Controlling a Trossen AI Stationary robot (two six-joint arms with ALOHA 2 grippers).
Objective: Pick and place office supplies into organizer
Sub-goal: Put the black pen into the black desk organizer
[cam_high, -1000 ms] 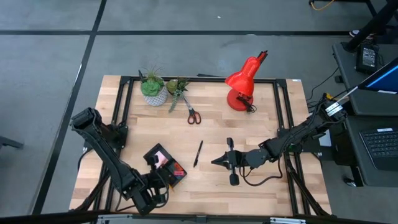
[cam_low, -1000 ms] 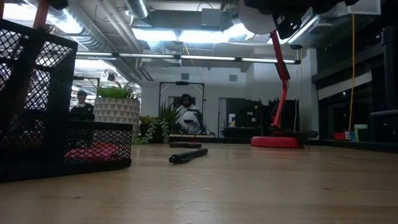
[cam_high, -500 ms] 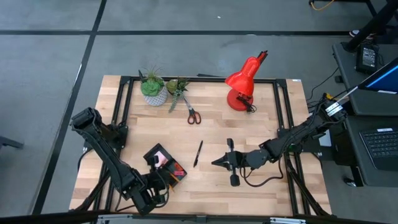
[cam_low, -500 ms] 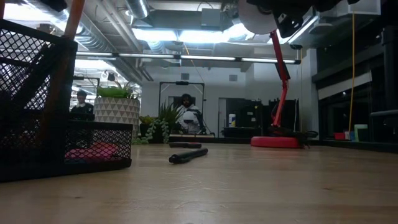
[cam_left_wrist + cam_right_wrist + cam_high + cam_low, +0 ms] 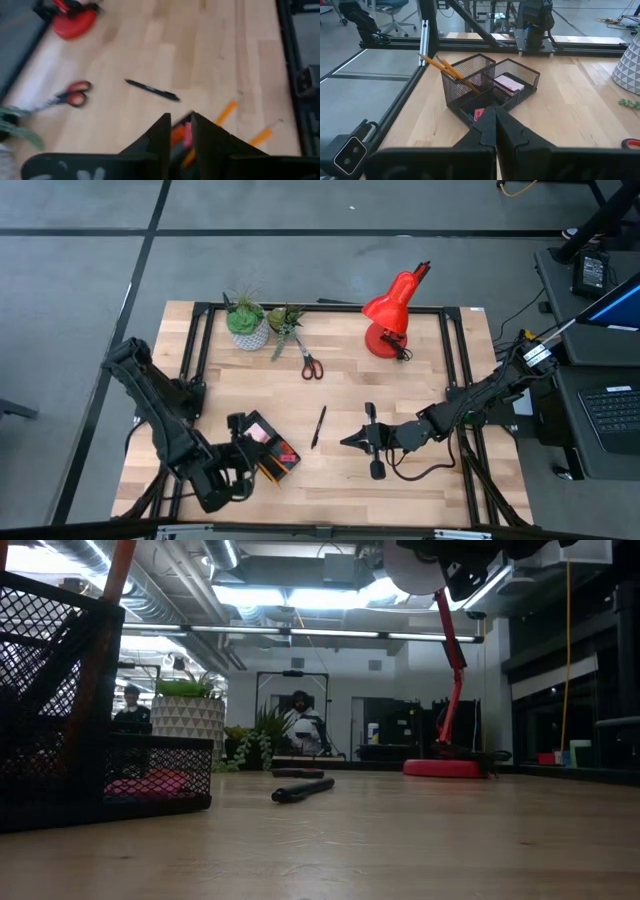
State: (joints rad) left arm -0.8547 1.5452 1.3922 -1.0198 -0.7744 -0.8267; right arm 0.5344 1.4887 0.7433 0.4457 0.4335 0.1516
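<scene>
In the high view the organizer point(image 5: 265, 448), a black mesh tray, is seen at the lower left of the wooden worktop point(image 5: 420, 380), with pink and red items inside that are too small to be named there. Its near edge is partly covered by the left gripper point(image 5: 240, 465), so the fingers cannot be made out from above; in the left wrist view they are seen with a narrow gap between them and nothing clearly held, the orange pencils point(image 5: 223, 112) and pink items below being blurred. In the right wrist view two pencils are shown leaning in the tall compartment, a pink sticky-note pad point(image 5: 507, 83) in a low one, and a small red eraser point(image 5: 479, 113) in the front one. A black pen point(image 5: 318, 426) lies on the bare wood at centre, and red-handled scissors point(image 5: 308, 361) lie higher up, near two potted plants point(image 5: 247, 322). The right gripper point(image 5: 347, 440) is held closed and empty right of the pen. In the low view the organizer's mesh wall is seen, cut off at the left edge, with pink showing through it and an orange pencil sticking up.
</scene>
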